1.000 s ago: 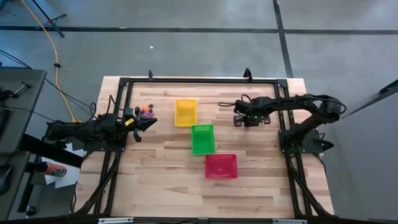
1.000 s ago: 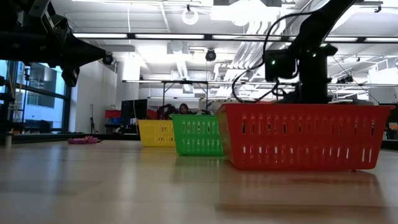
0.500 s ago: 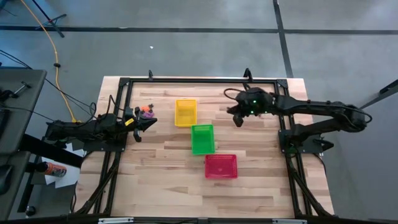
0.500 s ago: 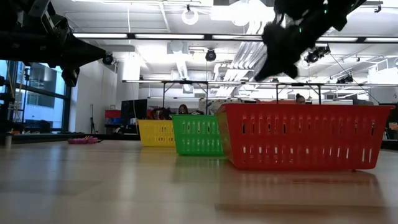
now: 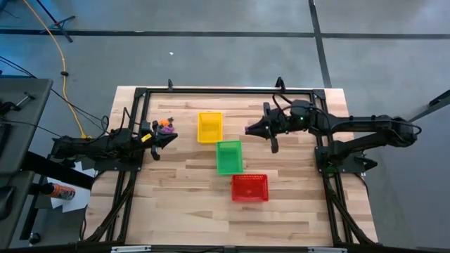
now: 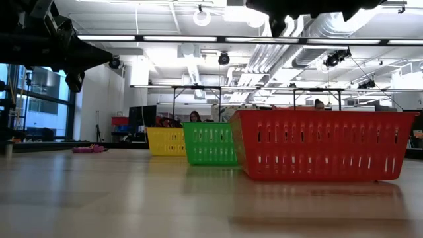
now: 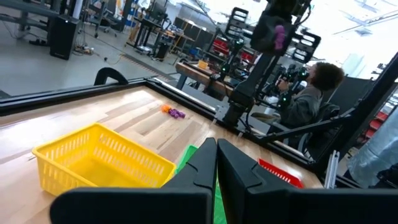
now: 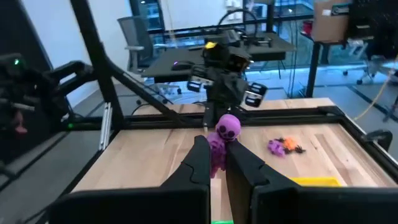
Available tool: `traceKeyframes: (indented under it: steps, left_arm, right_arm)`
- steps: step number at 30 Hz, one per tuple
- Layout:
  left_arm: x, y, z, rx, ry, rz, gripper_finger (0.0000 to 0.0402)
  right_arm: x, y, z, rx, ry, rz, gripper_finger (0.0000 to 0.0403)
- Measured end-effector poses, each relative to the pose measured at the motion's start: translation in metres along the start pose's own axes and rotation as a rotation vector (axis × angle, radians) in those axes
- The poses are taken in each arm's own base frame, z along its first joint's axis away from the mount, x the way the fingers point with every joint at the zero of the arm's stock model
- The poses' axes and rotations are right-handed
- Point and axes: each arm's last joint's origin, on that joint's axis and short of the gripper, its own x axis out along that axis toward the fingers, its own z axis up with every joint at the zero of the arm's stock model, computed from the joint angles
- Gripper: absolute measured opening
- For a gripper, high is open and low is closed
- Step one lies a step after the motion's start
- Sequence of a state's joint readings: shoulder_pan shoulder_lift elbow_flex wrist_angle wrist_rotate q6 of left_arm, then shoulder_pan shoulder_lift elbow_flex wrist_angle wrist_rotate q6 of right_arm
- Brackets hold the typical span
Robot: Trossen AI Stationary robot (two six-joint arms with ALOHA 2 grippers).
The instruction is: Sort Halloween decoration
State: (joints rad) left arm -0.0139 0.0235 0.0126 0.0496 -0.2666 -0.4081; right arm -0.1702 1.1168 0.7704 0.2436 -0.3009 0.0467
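One purple trinket is riding in the right claw; baskets are looking empty, left claw idling shut.

No readable text, labels, brands, numbers or signs in any view. Nothing legible on the baskets, the table, the arms, or the room gear behind them.
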Motion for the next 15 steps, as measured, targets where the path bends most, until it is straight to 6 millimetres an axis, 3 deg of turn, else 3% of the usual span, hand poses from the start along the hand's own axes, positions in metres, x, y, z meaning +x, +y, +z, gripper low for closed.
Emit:
traceKeyframes:
  steps: [15]
  left_arm:
    - [-0.0001,-0.0007,0.0033,-0.099,-0.041,0.007,0.0003]
  right_arm:
    - [0.0004,0.0013,-0.0013,0.035,0.013,-0.005,0.0007]
